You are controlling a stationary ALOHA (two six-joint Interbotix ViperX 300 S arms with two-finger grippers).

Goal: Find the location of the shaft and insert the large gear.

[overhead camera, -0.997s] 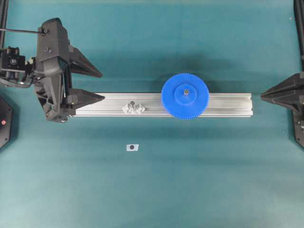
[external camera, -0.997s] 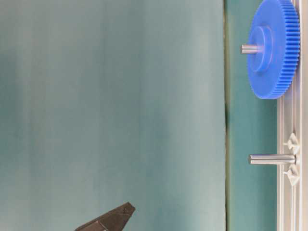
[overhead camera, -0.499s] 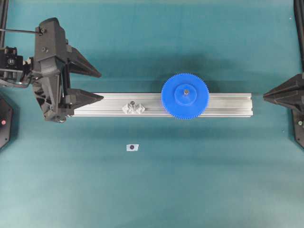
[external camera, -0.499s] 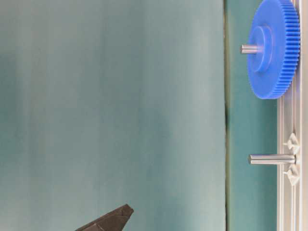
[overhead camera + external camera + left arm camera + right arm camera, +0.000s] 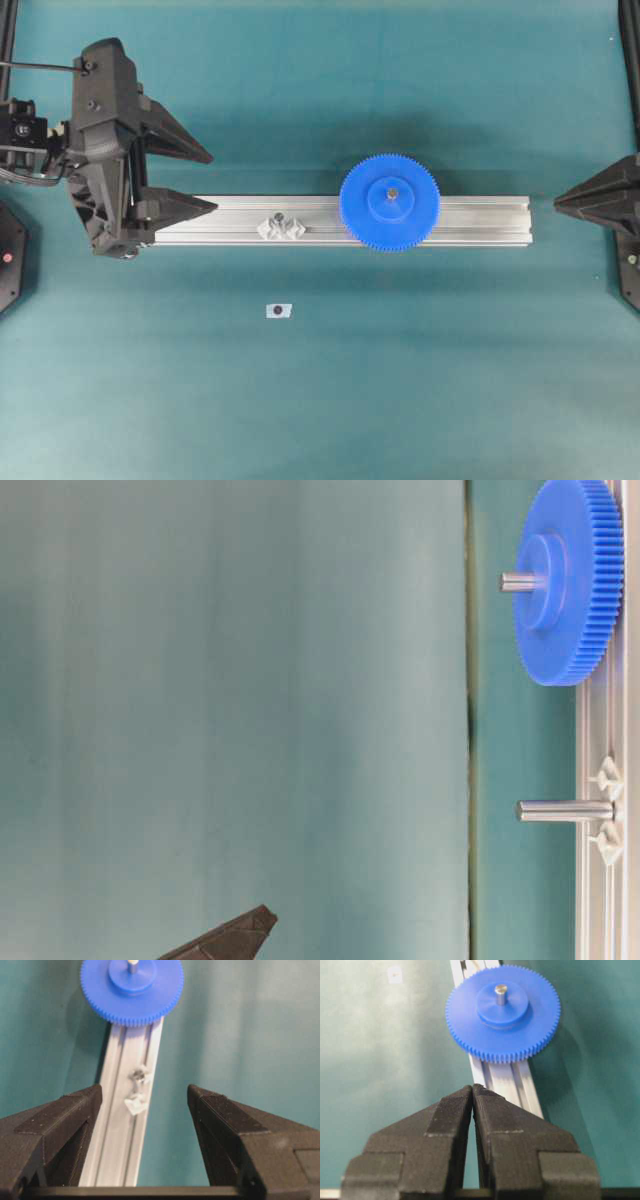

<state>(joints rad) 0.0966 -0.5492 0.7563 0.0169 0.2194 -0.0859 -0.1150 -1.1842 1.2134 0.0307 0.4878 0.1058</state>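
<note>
Gear: seated flat on shaft, right of mid-rail. Left gripper: spread wide, empty, at rail's left end. Right gripper: pinched closed, empty, nearer, off right end. Second pin: bare.

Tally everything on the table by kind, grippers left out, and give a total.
Blue large gear: 1
Metal shaft pins: 2
Aluminium rail: 1
Translucent mounts: 2
White tag: 1
Total: 7
</note>
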